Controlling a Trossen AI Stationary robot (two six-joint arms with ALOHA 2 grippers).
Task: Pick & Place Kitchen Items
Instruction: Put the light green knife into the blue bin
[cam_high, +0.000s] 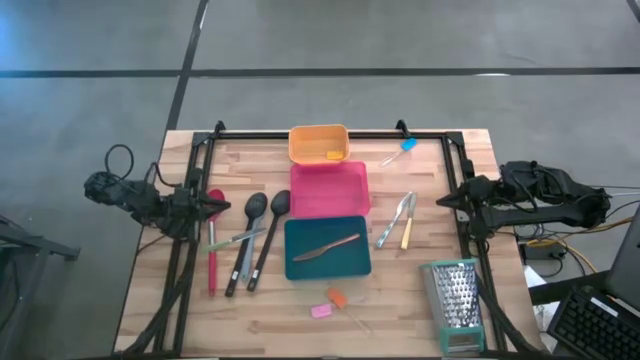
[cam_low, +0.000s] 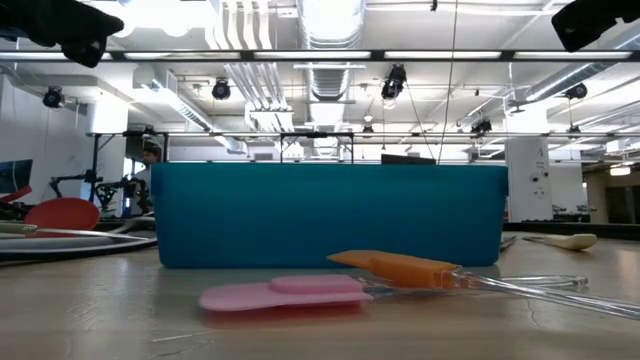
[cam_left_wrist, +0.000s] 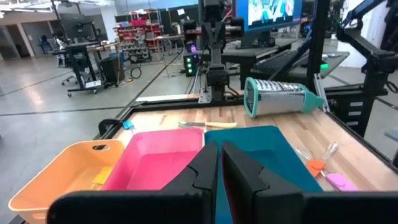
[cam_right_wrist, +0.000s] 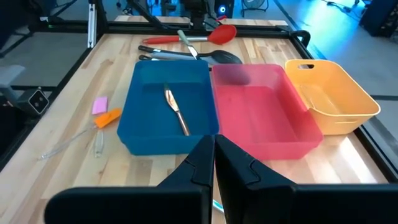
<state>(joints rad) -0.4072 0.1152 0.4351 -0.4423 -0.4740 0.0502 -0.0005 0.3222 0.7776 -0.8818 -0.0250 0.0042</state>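
Observation:
My left gripper (cam_high: 222, 207) (cam_left_wrist: 219, 155) hangs shut at the table's left edge, above the red spatula's (cam_high: 212, 245) head. My right gripper (cam_high: 441, 201) (cam_right_wrist: 214, 148) hangs shut at the right edge. Neither touches anything. Two black spoons (cam_high: 262, 235) and a grey spoon (cam_high: 236, 240) lie flat beside the spatula. A knife with a blue-and-white handle and a yellow-handled knife (cam_high: 408, 232) lie right of the trays. A brown knife (cam_right_wrist: 176, 111) lies in the teal tray (cam_high: 300, 265). Small orange (cam_high: 336, 298) and pink (cam_high: 321, 311) pieces lie near the front edge, and a blue piece (cam_high: 407, 146) at the back.
An orange tray (cam_high: 305, 140), a pink tray (cam_high: 329, 190) and the teal tray stand in a row down the table's middle. A metal box grater (cam_high: 457, 300) lies at the front right. A black frame (cam_high: 455, 160) runs around the tabletop's edges.

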